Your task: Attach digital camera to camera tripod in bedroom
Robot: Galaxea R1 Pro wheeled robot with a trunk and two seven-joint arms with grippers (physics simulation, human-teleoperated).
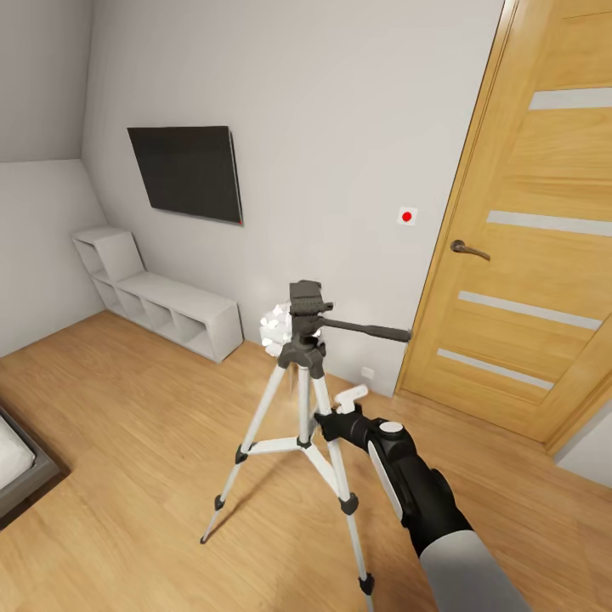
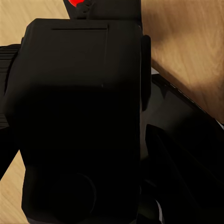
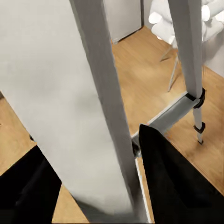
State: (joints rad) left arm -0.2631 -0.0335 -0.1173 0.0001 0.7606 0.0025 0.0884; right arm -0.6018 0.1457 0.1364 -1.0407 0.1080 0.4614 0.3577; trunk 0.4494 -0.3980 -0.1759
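Note:
The camera tripod (image 1: 299,399) stands mid-floor in the bedroom on silver legs, its black head (image 1: 306,304) topped by a plate and a long pan handle (image 1: 370,329) pointing toward the door. My right gripper (image 1: 330,419) is open around one leg, just above the brace. In the right wrist view that leg (image 3: 105,116) runs between the dark fingers (image 3: 172,182), with a gap between it and the right one. Very close in the left wrist view is the digital camera (image 2: 79,116), a black body with a red dot (image 2: 79,3), with wood floor behind it. My left gripper holds it, and its fingers are mostly hidden.
An oak door (image 1: 527,255) with pale stripes stands at the right, with a red-dot wall switch (image 1: 407,216) beside it. White cube shelves (image 1: 161,306) and a dark wall screen (image 1: 189,170) are at the left. A white lumpy object (image 1: 274,327) sits behind the tripod head. A bed corner (image 1: 17,467) shows at far left.

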